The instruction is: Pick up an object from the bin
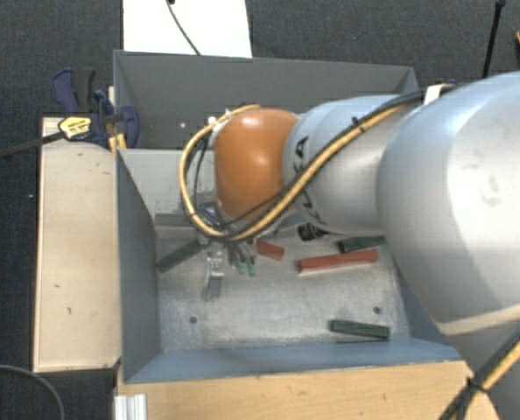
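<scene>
My gripper (214, 271) hangs under the orange wrist cover, low over the left-middle of the bin floor. Just right of it lies a short red block (270, 251). To its left a dark green stick (179, 255) lies slanted against the bin's left wall. I see nothing held in the gripper.
A long red stick (337, 262) and a dark green stick (360, 245) lie right of centre, partly under the arm. Another dark green stick (360, 328) lies near the front wall. The arm covers the bin's right and back.
</scene>
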### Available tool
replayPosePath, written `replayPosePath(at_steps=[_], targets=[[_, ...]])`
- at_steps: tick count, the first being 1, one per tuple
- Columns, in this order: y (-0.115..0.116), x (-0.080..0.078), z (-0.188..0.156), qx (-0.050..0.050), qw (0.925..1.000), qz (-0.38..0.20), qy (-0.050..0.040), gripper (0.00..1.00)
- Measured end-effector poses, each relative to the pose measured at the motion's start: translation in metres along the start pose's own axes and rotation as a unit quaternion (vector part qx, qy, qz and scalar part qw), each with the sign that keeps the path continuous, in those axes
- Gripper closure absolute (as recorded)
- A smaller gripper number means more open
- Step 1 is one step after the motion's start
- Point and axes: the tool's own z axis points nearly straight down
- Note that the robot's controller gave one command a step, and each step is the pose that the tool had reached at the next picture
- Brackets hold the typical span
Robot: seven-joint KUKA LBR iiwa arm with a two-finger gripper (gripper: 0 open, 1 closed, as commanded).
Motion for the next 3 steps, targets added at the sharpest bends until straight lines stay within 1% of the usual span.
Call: replayPosePath(at_steps=[1, 2, 3], targets=[[0.047, -0.019, 0.027, -0.003, 0.9999, -0.015, -0.0042, 0.0], [0.045, -0.019, 0.025, -0.002, 0.9999, -0.011, -0.0039, 1.0], [0.042, -0.017, -0.149, -0.004, 0.9999, -0.013, -0.0082, 1.0]])
